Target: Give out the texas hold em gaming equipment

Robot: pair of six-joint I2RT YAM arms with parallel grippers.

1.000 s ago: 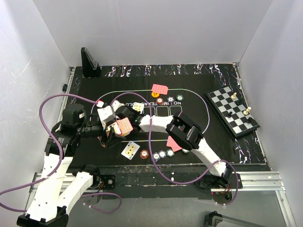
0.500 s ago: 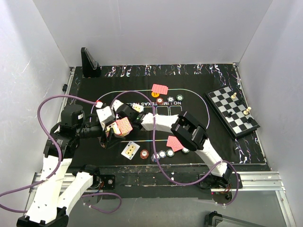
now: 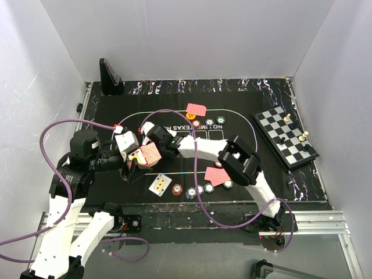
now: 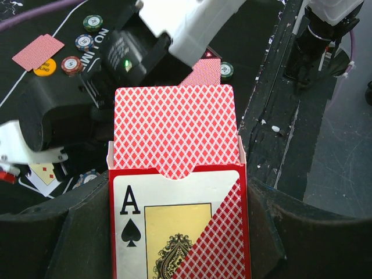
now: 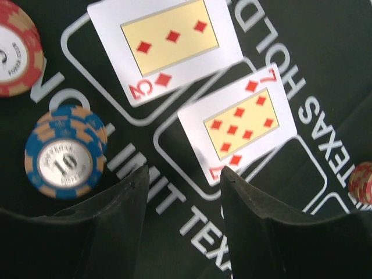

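My left gripper [image 4: 180, 232] is shut on a red card box [image 4: 180, 226] with an ace of spades on its front. Red-backed cards [image 4: 173, 125] stick out of the box's open top. In the top view the box [image 3: 150, 154] is held above the mat's left part. My right gripper [image 5: 183, 177] stands open just above the mat, nothing between its fingers [image 5: 125, 215]. A seven of diamonds [image 5: 241, 125] and a three of diamonds [image 5: 165, 43] lie face up just past it. A blue chip [image 5: 64, 157] and a red chip [image 5: 14, 49] lie to their left.
Red-backed cards [image 3: 197, 109] lie at the mat's far side, others [image 3: 217, 176] at its near side, and a face-up card [image 3: 160, 183] near the front. Chips [image 3: 197, 189] line the front edge. A chessboard [image 3: 285, 136] with pieces sits right; a black stand [image 3: 110, 77] back left.
My right gripper has opened and shifted slightly toward the front over the mat beside the box. The left arm still holds the box in nearly the same place.
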